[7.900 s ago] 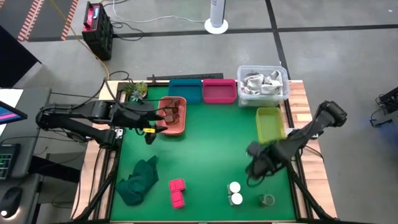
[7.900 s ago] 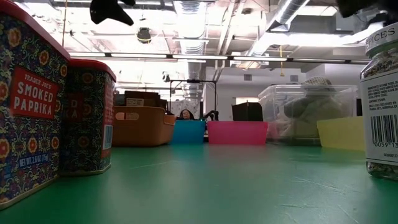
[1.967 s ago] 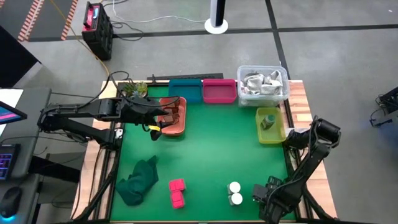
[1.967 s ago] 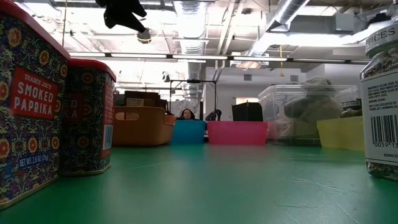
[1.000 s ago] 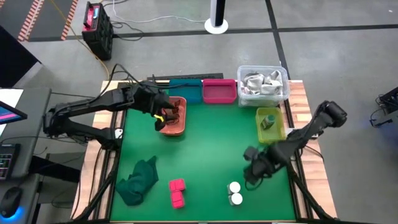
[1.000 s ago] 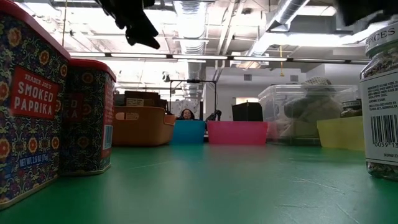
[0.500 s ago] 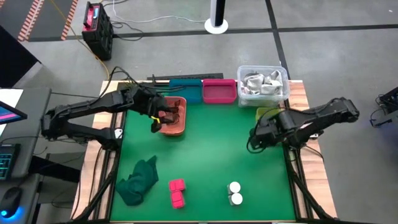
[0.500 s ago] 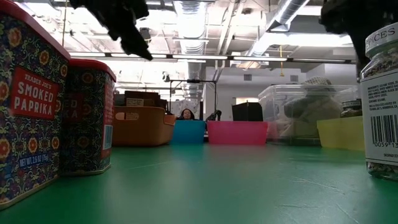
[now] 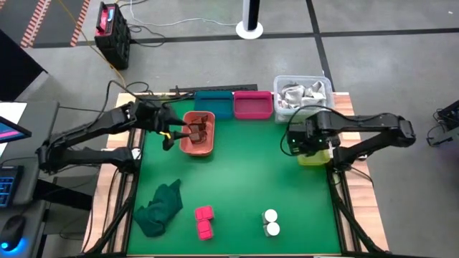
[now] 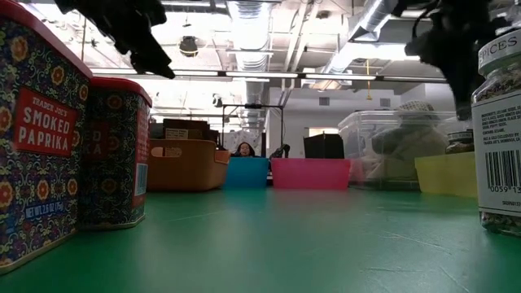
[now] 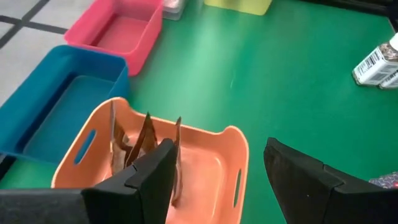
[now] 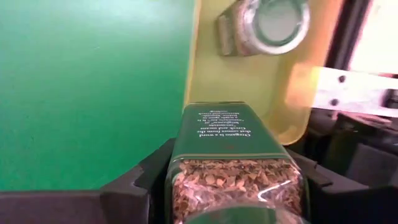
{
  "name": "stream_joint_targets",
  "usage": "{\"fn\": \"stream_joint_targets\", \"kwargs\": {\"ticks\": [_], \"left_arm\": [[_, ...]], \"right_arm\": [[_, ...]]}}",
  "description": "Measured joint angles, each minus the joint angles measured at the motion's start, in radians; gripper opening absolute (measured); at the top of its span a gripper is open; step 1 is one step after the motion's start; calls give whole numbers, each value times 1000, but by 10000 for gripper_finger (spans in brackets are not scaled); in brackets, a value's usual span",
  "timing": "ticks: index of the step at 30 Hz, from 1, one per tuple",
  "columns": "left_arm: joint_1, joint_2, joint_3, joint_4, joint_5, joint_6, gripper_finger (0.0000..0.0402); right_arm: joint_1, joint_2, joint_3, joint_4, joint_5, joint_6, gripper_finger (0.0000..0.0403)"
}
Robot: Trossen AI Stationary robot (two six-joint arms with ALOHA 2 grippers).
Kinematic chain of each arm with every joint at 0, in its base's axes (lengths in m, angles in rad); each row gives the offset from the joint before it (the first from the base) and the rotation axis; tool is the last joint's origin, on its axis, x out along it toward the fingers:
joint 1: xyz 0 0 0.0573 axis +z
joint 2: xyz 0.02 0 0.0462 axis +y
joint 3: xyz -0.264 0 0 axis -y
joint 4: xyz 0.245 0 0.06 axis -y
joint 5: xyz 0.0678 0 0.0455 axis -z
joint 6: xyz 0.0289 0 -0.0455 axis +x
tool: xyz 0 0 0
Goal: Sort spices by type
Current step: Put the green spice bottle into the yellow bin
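Overhead, right tool (image 12: 233,180) clamped on a greenish jar (image 12: 235,155) above the yellow bin (image 12: 273,87); left tool (image 11: 217,180) parted.

One camera looks straight down on the whole table (image 9: 237,172); another sits at tabletop height, facing the room. Each wrist camera peers close. The orange bin (image 9: 199,134) shows overhead and up close.

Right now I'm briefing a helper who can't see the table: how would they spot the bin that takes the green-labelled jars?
Start at the green mat and go to its right edge, just in front of the clear tub of crumpled cloths. The yellow bin sits there, under the right tool. It is the only yellow one, with one jar already in it.
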Motion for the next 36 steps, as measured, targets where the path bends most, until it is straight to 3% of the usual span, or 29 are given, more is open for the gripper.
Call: {"fn": "stream_joint_targets", "kwargs": {"ticks": [13,24,36], "left_arm": [[6,-152,-3,-85,-42,-73,233],[6,-161,-3,-113,-66,-100,233],[6,-161,-3,-169,-63,-143,233]], "right_arm": [[-94,-2,-214,87,5,-71,228],[-168,-2,-348,290,5,-95,228],[-260,-2,-410,357,-12,-208,257]]}}
